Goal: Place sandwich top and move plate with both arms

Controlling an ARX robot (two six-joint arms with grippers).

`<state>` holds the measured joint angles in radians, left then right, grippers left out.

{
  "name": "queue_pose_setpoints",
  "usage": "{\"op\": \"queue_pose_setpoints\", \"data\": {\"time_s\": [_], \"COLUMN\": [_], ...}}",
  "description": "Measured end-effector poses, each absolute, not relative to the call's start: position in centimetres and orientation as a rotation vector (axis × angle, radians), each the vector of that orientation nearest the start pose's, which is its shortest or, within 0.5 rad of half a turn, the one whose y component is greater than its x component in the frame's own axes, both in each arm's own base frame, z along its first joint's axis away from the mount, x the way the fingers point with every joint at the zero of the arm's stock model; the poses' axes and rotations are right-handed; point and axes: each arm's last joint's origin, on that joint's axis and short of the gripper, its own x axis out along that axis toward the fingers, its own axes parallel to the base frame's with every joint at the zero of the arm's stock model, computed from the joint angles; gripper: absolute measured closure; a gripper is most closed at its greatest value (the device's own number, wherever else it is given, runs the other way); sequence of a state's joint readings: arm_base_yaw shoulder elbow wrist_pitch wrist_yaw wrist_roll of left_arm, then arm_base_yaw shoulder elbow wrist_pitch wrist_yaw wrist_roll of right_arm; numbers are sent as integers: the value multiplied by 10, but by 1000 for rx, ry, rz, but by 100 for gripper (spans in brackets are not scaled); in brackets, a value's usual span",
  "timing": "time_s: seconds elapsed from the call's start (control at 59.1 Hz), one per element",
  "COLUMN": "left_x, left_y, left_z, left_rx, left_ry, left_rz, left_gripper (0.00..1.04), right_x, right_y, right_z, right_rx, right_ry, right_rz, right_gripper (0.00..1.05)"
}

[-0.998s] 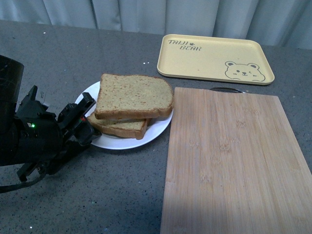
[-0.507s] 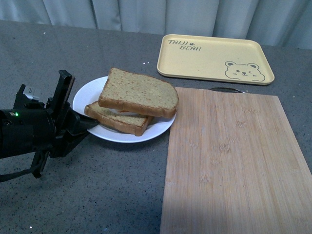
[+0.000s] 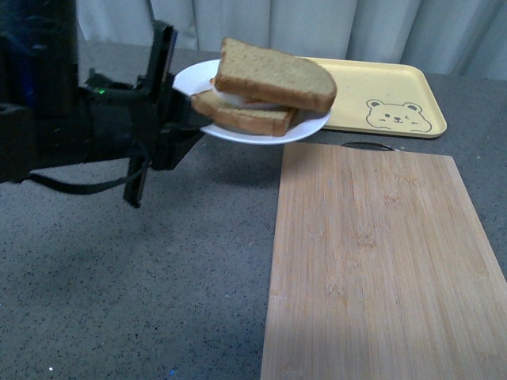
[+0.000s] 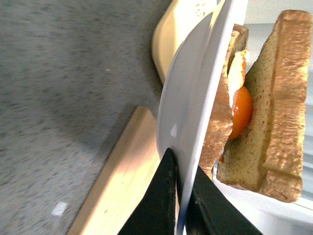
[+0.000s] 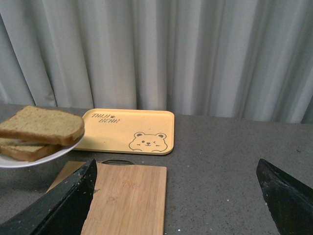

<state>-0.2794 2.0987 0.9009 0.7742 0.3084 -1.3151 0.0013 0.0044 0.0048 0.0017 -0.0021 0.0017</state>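
Note:
The white plate (image 3: 192,79) hangs in the air above the grey table, level, with the sandwich on it. My left gripper (image 3: 187,119) is shut on the plate's left rim; in the left wrist view the gripper (image 4: 181,196) has one finger on each face of the plate (image 4: 195,107). The sandwich top (image 3: 277,75), a tan-brown slice, lies over a fried egg (image 4: 241,110) and a lower slice (image 3: 245,119). My right gripper (image 5: 176,164) is open and holds nothing, with the plate (image 5: 29,159) and sandwich top (image 5: 41,125) off to its side. That gripper is outside the front view.
A bamboo cutting board (image 3: 380,261) covers the right half of the table, just below and right of the raised plate. A beige bear tray (image 3: 380,95) lies behind the board, partly hidden by the plate. Grey curtains close off the back.
My left gripper has lifted the plate with the sandwich off the table, carrying it up and rightward toward the tray. The board and tray have not moved.

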Motion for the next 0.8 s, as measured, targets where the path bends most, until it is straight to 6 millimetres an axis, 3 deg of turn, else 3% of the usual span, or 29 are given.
{"op": "queue_pose_setpoints", "data": {"time_s": [0.186,0.389,0.575,0.795], "left_x": [403,441,461,470], "left_y": [-147,-178,-195,-207], "left_z": [92,84,82,74], "left_rx": [-1236,-1215,-1208,-1204], "left_ry": [760,779,797,829], "left_rz": [-206,-187,-175,-162], "left_gripper": [101,101,101,101], "right_x": [98,98,98,98], "right_y": [0,0,0,0], "right_z": [165,165,165,165], "right_rx": [2,2,2,2], "right_ry": [-2,-2,-2,-2], "right_rz": [3,4,3,3], "right_gripper": [9,9,9,9]}}
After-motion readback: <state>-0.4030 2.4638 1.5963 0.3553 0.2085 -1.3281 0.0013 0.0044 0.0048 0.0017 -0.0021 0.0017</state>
